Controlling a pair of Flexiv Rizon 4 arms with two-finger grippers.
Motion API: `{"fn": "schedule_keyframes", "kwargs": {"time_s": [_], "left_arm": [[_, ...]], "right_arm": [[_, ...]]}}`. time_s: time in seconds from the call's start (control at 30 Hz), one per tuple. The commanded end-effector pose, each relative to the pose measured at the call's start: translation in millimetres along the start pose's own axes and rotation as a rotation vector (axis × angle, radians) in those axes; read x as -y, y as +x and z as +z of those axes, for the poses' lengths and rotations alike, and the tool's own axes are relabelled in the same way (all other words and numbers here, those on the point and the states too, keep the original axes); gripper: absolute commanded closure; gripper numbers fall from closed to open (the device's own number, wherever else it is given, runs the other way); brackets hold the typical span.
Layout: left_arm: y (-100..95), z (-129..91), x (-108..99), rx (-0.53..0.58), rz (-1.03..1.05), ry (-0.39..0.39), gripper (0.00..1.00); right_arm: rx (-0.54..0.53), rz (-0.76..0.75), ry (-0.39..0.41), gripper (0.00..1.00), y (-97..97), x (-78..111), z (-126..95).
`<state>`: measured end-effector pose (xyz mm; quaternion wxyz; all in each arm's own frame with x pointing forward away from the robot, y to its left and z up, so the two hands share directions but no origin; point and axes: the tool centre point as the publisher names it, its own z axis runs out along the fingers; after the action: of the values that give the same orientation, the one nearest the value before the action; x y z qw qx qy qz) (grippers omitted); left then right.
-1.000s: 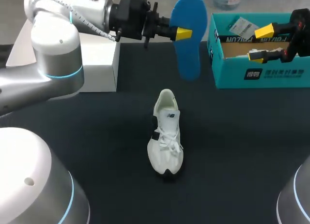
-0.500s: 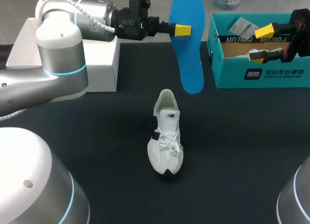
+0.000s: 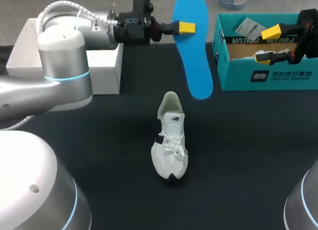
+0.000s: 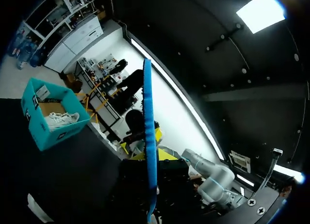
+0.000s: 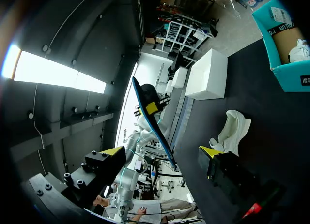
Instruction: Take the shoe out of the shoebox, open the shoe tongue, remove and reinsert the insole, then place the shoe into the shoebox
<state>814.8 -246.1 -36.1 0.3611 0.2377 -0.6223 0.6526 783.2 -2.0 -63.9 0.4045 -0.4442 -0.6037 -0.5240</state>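
Starting with the biggest thing, what is out there?

A dark table (image 3: pixel 258 140). The left arm (image 3: pixel 64 66) stretches across its far side, with a white box (image 3: pixel 102 66) beside it. A teal shoebox (image 3: pixel 268 76) sits just below the right gripper (image 3: pixel 268 43), whose yellow-tipped fingers are spread apart with nothing between them.

And the shoe itself?

The blue insole (image 3: pixel 194 56) hangs in the air from the left gripper (image 3: pixel 189 27), which pinches it near its middle. One end points down. The white shoe (image 3: pixel 170 140) stands on the table below that gripper and a little nearer to us, well apart from the right one. Its opening is at the end closest to the hanging insole.

Which step is this?

I'd judge the insole is out and reinsertion comes next. That calls for lowering the bottom end into the shoe's opening, then sliding it toward the toe. Nothing holds the shoe, so it may skid.
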Motion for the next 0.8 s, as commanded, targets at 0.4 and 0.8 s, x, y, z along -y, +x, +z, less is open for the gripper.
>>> {"fn": "schedule_keyframes", "kwargs": {"time_s": [0.4, 0.8], "left_arm": [[-5.2, 5.0, -11.6, 0.056, -0.435, 0.018, 1.0], [-22.5, 18.0, -4.6, 0.032, -0.488, 0.039, 1.0]], "right_arm": [[0.003, 0.001, 0.0, 0.0, 0.1, 0.3, 0.8], [0.077, -0.016, 0.101, 0.0, 17.9, -12.2, 28.1]]}}
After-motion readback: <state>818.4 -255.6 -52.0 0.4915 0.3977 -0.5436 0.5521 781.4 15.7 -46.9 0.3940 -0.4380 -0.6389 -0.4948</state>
